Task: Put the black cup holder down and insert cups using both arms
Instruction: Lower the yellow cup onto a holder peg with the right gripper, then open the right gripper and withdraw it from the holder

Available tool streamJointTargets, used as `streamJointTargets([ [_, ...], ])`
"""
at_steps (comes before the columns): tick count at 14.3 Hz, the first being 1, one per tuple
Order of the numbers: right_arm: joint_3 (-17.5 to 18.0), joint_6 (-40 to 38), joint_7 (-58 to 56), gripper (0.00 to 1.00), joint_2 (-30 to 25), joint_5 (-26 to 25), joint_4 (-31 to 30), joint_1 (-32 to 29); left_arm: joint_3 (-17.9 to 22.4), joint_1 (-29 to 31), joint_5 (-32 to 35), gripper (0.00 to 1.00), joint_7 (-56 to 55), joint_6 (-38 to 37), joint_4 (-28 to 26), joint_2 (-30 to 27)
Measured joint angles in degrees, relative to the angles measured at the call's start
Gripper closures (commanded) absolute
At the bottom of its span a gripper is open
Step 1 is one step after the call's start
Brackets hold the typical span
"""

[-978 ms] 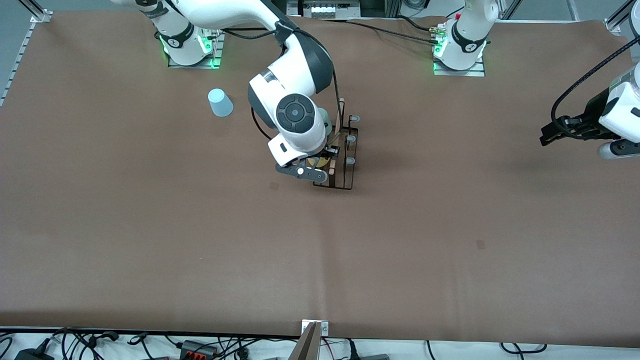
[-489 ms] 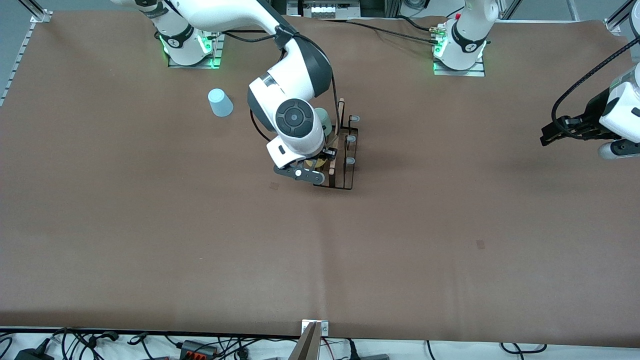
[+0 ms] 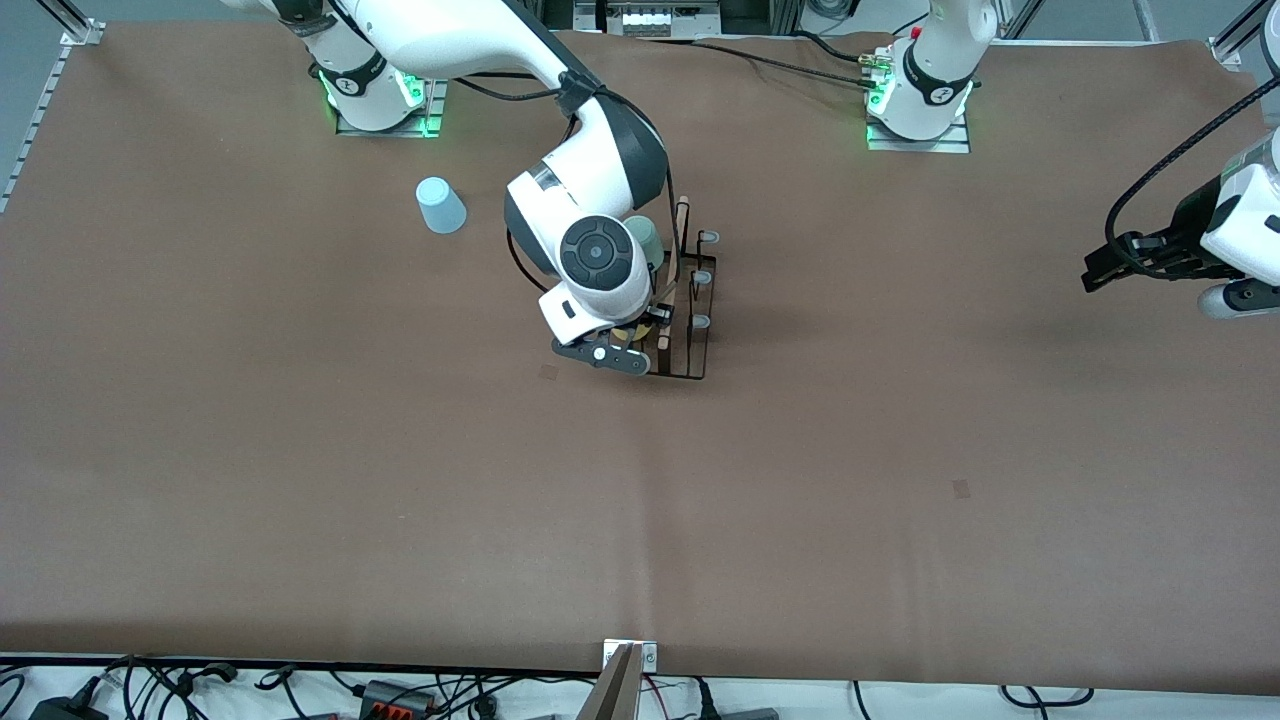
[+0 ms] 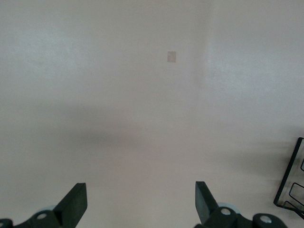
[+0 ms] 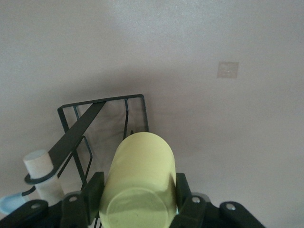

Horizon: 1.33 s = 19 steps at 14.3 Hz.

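Yellow cup [image 5: 137, 183] sits pinched between the fingers of the right gripper [image 5: 137, 190], base toward the wrist camera, over the black cup holder [image 3: 688, 320] near the table's middle — a pose that likely suits lowering it onto a peg. The mint-green cup [image 3: 645, 240] already sits on the rack. The light blue cup [image 3: 440, 205] stands apart, toward the right arm's end. The left gripper [image 4: 137, 204] waits, fingers spread, over bare table [image 3: 900, 450] — ample clearance.

A wide brown mat [image 3: 400, 480] covers the table, with faint seams and a small darker patch [image 3: 961, 489]. Cables [image 3: 180, 690] and what may be power adapters lie along its nearest edge. Metal framing [image 3: 70, 25] shows at the corners.
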Motion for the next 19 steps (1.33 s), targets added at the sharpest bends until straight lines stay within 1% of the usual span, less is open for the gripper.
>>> streamJointTargets([
  [6,-0.7,0.2,0.1,0.0,-0.4,-0.7,0.9,0.0,0.0,0.0,0.0,0.0,0.0,0.0,0.0,0.0],
  [8,-2.3,0.1,0.1,0.0,-2.4,-3.6,1.5,-0.2,0.0,0.0,0.0,0.0,0.0,0.0,0.0,0.0],
  [10,-4.9,-1.0,-0.8,0.0,-5.8,-7.4,1.7,-0.7,0.0,0.0,0.0,0.0,0.0,0.0,0.0,0.0],
  [12,-7.6,-3.4,-5.2,0.0,-8.3,-8.8,1.6,-1.7,0.0,0.0,0.0,0.0,0.0,0.0,0.0,0.0],
  [14,-10.0,-5.0,-12.5,0.0,-9.3,-9.0,1.6,-3.7,0.0,0.0,0.0,0.0,0.0,0.0,0.0,0.0],
  [16,-11.0,-6.3,-19.6,0.0,-10.4,-9.0,1.6,-7.0,0.0,0.1,0.0,0.0,0.0,0.0,0.0,0.0],
  [19,-11.4,-7.6,-27.2,0.0,-12.2,-9.0,1.7,-12.0,0.0,0.1,0.0,0.0,0.0,0.0,0.0,0.0],
])
